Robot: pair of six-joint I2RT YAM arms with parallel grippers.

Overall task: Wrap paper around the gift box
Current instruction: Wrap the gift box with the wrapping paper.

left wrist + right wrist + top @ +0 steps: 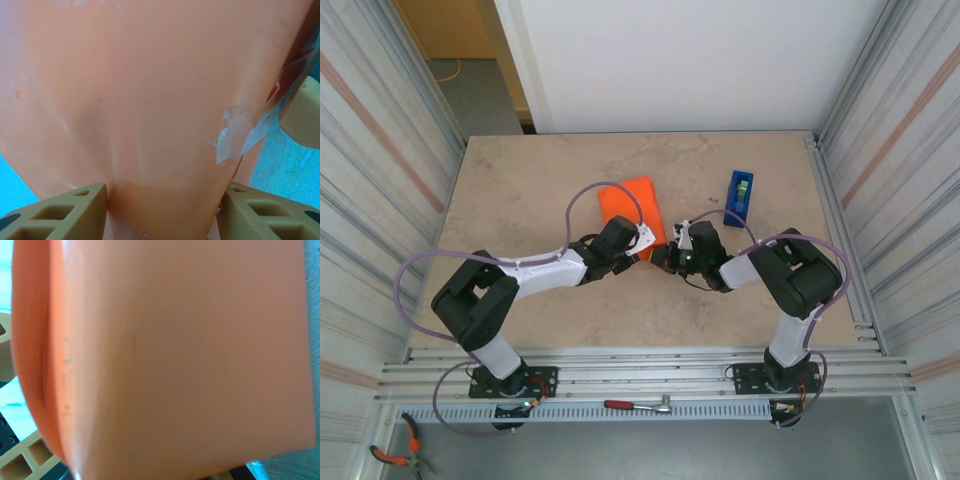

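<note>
Left gripper (162, 195) up close, pinching the orange paper (150, 90) bundle mid-table with the gift box presumably hidden inside, one tape scrap (235, 132) already stuck on, right gripper (667, 256) pressed together alongside, ends probably still left to seal.

One camera looks steeply down on the whole desk (520, 180) from high behind its near edge. Both wrist cameras face the same orange paper (150, 100) from very close.
</note>
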